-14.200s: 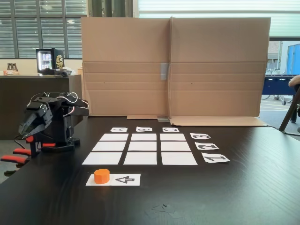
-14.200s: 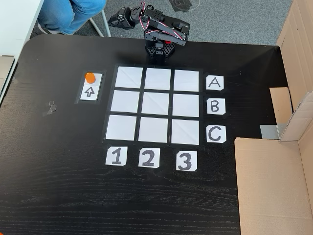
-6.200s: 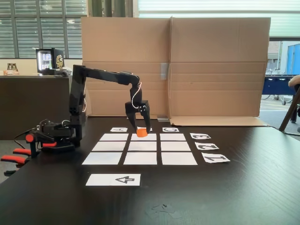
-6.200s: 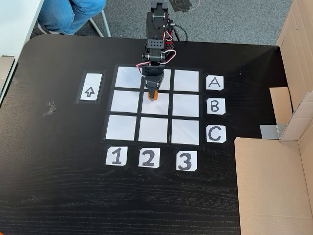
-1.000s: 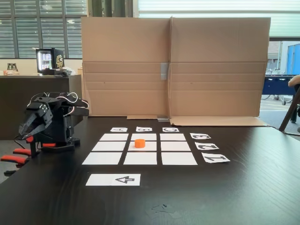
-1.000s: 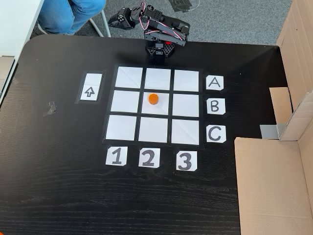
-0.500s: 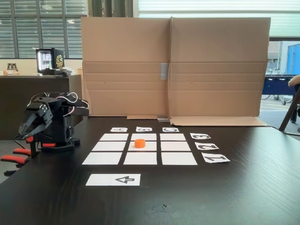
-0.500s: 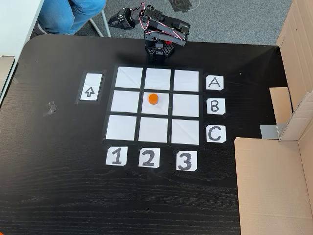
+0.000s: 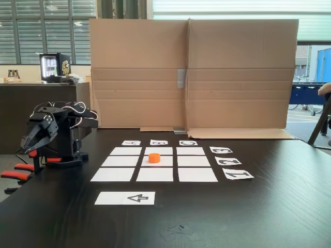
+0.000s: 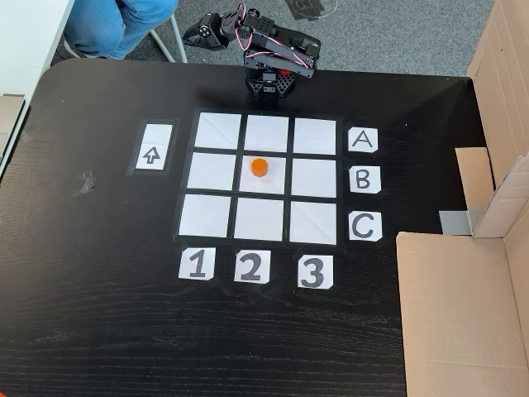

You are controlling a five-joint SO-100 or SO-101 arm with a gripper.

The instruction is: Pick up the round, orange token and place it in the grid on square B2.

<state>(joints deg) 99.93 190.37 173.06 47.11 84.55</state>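
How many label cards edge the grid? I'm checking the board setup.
6. In a fixed view, A, B and C run down the grid's right side; 1, 2 and 3 run below it.

Even, soft daylight in both fixed views, bright from the windows (image 9: 46, 31) far left. The dark table (image 9: 269, 206) carries a pale sheen near the front; shadows stay faint. Focus is fair, slightly soft, with mild compression grain.
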